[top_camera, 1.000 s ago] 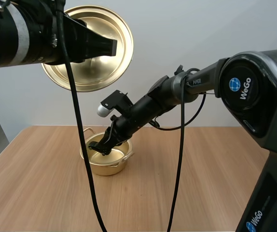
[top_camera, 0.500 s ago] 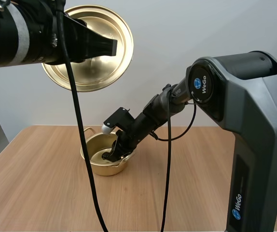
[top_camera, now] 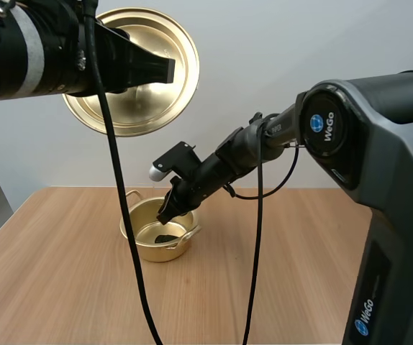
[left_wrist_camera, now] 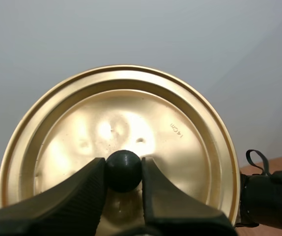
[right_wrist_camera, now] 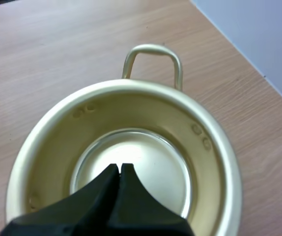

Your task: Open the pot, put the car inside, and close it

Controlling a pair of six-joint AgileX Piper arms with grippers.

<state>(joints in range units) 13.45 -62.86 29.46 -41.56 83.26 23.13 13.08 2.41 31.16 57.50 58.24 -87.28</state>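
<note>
My left gripper [top_camera: 165, 70] holds the golden lid [top_camera: 149, 108] high in the air at the left, well above the table. In the left wrist view its fingers pinch the lid's black knob [left_wrist_camera: 124, 170] against the lid [left_wrist_camera: 131, 108]. The golden pot [top_camera: 156, 251] stands uncovered on the table. A small dark thing [top_camera: 165, 237], apparently the car, lies on its bottom. My right gripper [top_camera: 168, 213] hangs just over the pot's rim. In the right wrist view its fingers [right_wrist_camera: 120, 168] lie together as one dark wedge above the pot [right_wrist_camera: 214, 162], hiding part of the bottom.
The pot has two looped handles; one handle [right_wrist_camera: 153, 56] points away from my right gripper. Bare wooden table [top_camera: 62, 287] lies in front of and beside the pot. A pale wall stands behind the table's far edge.
My right gripper has come down a little and drawn back slightly to the right. A dark thing now lies on the pot's bottom. The left arm and lid have not moved.
</note>
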